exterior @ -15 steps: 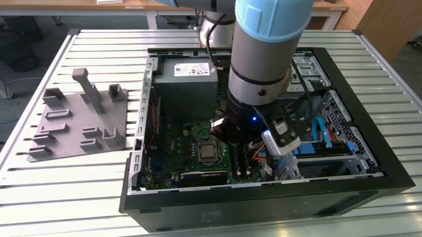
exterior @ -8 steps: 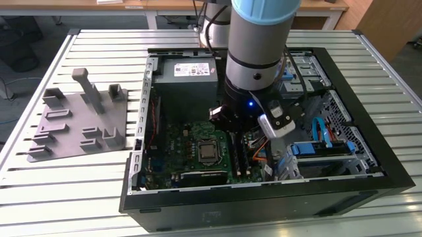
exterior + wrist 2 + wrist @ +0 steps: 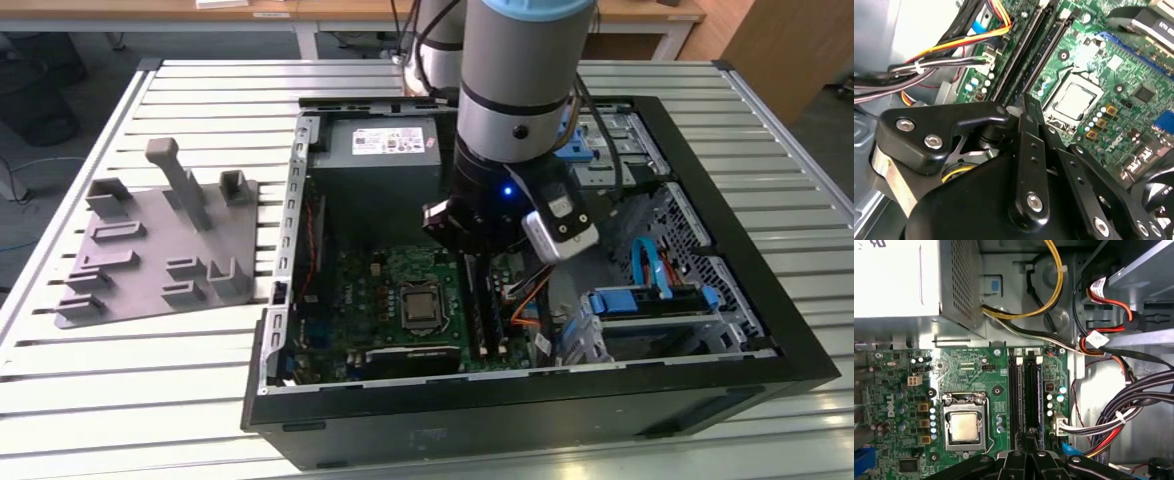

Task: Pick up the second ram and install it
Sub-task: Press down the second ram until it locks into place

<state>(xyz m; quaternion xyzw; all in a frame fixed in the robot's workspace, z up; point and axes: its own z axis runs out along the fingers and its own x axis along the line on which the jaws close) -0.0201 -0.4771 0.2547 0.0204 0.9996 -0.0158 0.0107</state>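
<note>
Black case point(image 3: 754, 230), lid off, holds a green motherboard point(image 3: 380, 285), a power supply point(image 3: 380, 145) and cable bundles in the exterior view; the arm point(image 3: 514, 90) reaches down into it over the slots point(image 3: 478, 310). In the second wrist view, the gripper point(image 3: 1024, 102) has its fingers point(image 3: 1030, 127) pressed nearly together just above one slot's end. In the first wrist view, its tips hang over the slots beside the CPU point(image 3: 965, 425). Whether the ram is pinched there, I cannot tell.
</note>
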